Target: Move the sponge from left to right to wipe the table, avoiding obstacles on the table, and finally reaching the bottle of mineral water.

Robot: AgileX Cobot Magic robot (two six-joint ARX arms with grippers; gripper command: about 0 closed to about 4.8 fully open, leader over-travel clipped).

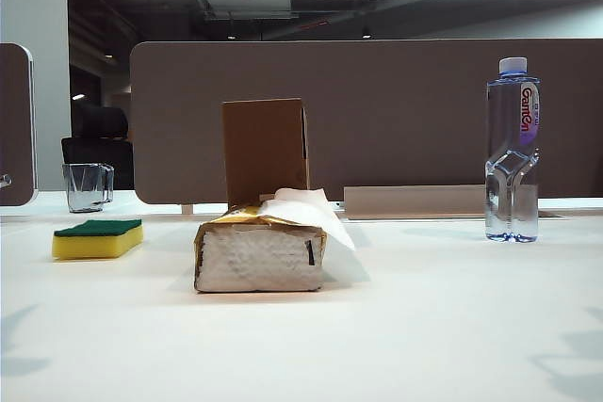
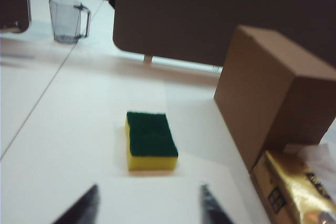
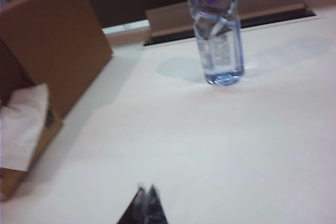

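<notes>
Sponge [image 2: 151, 140] just ahead of spread left gripper [image 2: 149, 203]; right gripper [image 3: 147, 195] pressed together, far from it

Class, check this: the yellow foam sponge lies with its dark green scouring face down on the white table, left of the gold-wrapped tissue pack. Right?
Not quite. The yellow foam sponge lies green face up, as the left wrist view shows. It does sit on the white table, left of the gold-wrapped tissue pack.

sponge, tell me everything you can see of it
The sponge is a rectangular yellow foam block with a dark green scouring layer facing up. It looks dry and unsquashed, lying flat on the white table at the left side, apart from the brown cardboard box and the glass mug. Nothing grips it; the left gripper is near it, fingers apart.
</notes>
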